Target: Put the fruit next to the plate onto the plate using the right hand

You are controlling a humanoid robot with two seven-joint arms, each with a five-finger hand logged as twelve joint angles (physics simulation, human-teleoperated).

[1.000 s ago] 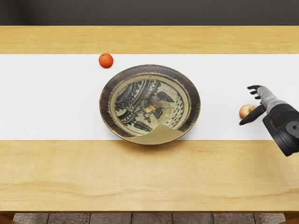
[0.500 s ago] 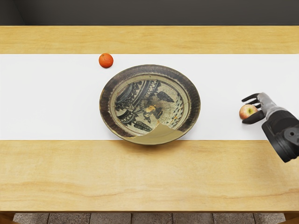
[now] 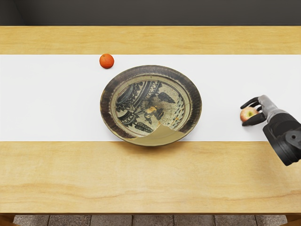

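A small red-yellow apple [image 3: 248, 113] lies on the white runner, well to the right of the plate. My right hand [image 3: 244, 114] comes in from the right edge and wraps the apple, fingers [image 3: 249, 101] curled over its top and the thumb under its near side. The apple still rests on the cloth. The large patterned plate [image 3: 109, 84], dark-rimmed, sits in the middle of the table. A small orange [image 3: 106, 60] rests by the plate's upper left rim. The left arm does not show.
A white runner [image 3: 47, 99] crosses the wooden table [image 3: 150, 174] from left to right. Bare cloth lies between the apple and the plate's right rim.
The right hand has slid left onto the apple and its fingers have closed from spread to curled around it. The apple has shifted slightly left. Plate and orange have not moved.
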